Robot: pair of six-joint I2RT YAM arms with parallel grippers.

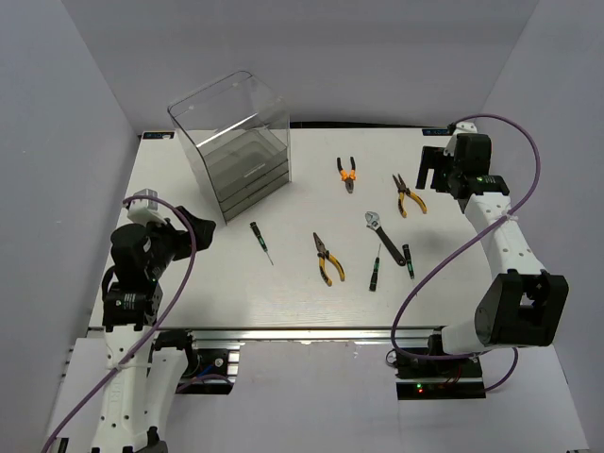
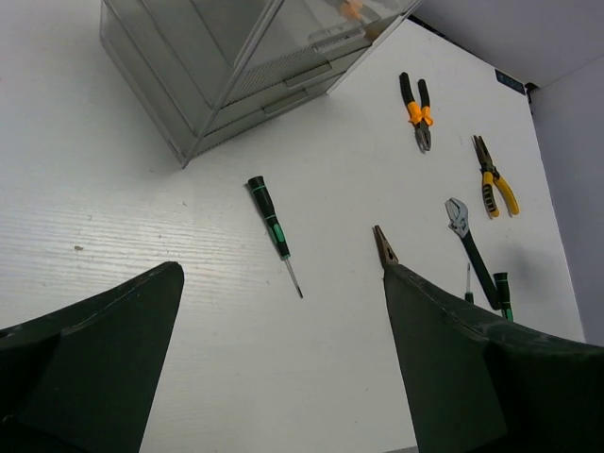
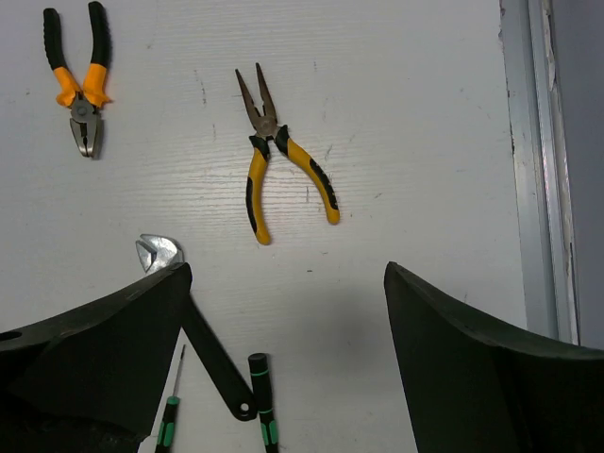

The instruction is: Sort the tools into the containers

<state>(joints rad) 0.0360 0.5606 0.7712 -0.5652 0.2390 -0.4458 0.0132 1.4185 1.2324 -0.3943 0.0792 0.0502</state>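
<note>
The tools lie loose on the white table (image 1: 283,283). They are orange-handled pliers (image 1: 347,174), two yellow-handled pliers (image 1: 409,196) (image 1: 327,259), a silver wrench with a black handle (image 1: 385,237), and three black-and-green screwdrivers (image 1: 260,241) (image 1: 375,269) (image 1: 409,260). The clear drawer cabinet (image 1: 231,151) stands at the back left. My left gripper (image 1: 196,231) is open and empty, above the table left of a screwdriver (image 2: 272,226). My right gripper (image 1: 429,170) is open and empty, above the yellow pliers (image 3: 278,170) and the wrench (image 3: 203,340).
The cabinet's drawers (image 2: 236,66) look shut. White walls enclose the table at the left, back and right. The table's right edge rail (image 3: 543,160) runs close to my right gripper. The orange pliers also show in the right wrist view (image 3: 80,90).
</note>
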